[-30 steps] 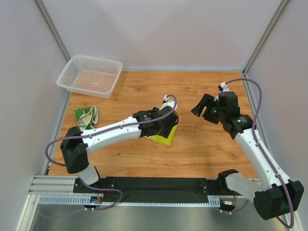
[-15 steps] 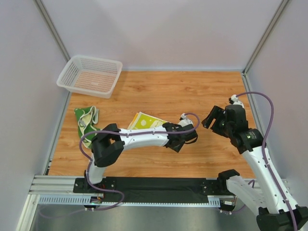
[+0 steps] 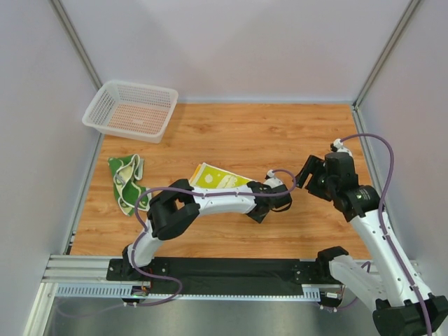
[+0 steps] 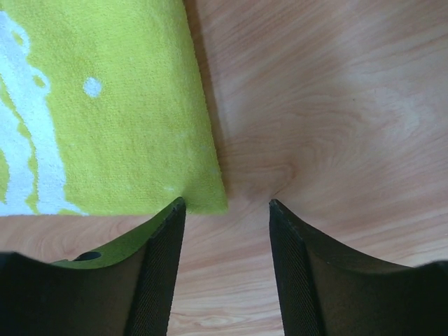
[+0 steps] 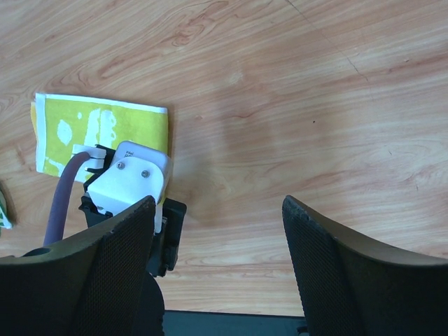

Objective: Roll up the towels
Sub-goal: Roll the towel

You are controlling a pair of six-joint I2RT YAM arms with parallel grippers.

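The yellow-green towel (image 3: 218,178) lies flat in the middle of the wooden table. It also shows in the left wrist view (image 4: 105,105) and the right wrist view (image 5: 105,129). My left gripper (image 3: 262,201) is low over the table at the towel's right corner. It is open and empty (image 4: 225,204), with the corner just at its left fingertip (image 4: 175,210). My right gripper (image 3: 308,175) hovers to the right of it, open and empty (image 5: 217,203). A cream and green patterned towel (image 3: 126,180) lies bunched at the left edge.
A white mesh basket (image 3: 131,110) stands at the back left corner. Grey walls close in the table on three sides. The left wrist's white housing (image 5: 129,185) and cable sit in front of my right gripper.
The yellow-green towel was bunched under my left gripper and now lies flat. My left gripper moved right to its right corner. My right gripper drew back to the right.
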